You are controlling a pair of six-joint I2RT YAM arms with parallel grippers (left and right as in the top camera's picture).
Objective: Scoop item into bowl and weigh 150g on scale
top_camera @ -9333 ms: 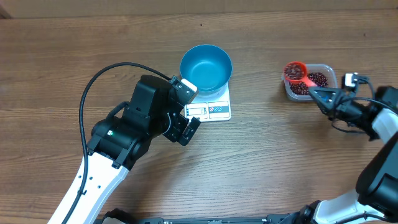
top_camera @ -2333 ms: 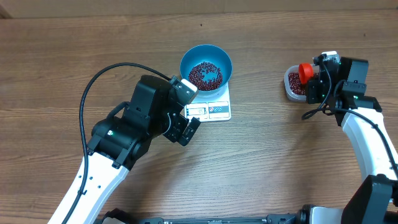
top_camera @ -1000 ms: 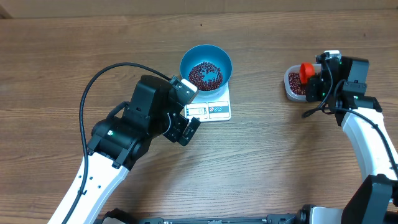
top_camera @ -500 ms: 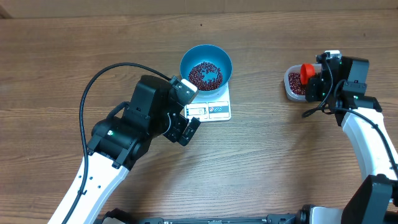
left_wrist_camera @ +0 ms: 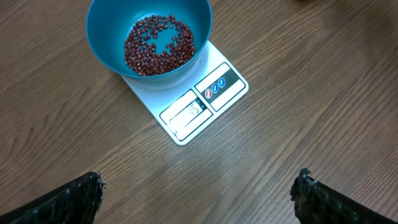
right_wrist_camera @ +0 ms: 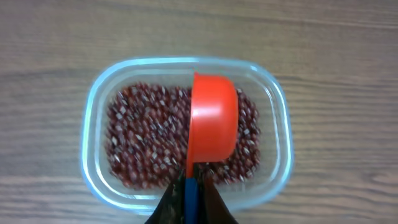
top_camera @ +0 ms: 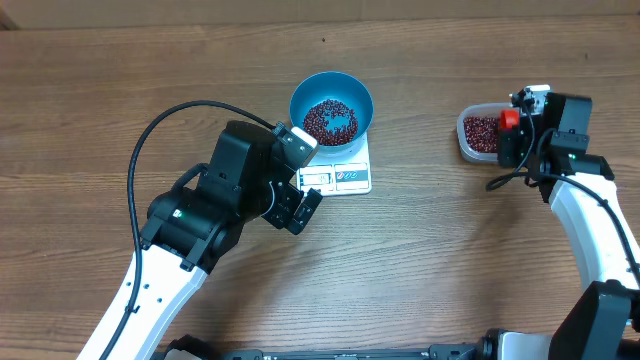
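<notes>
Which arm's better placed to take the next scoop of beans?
Right. The right end effector is shut on the handle of the red scoop, with the scoop at the beans in the clear tub. The left end effector hangs open and empty near the scale, far from the tub.

The scale [left_wrist_camera: 219,102] carries a small display [left_wrist_camera: 188,112] whose faint dark digits are too small and blurred to read; no other lettering is legible.
</notes>
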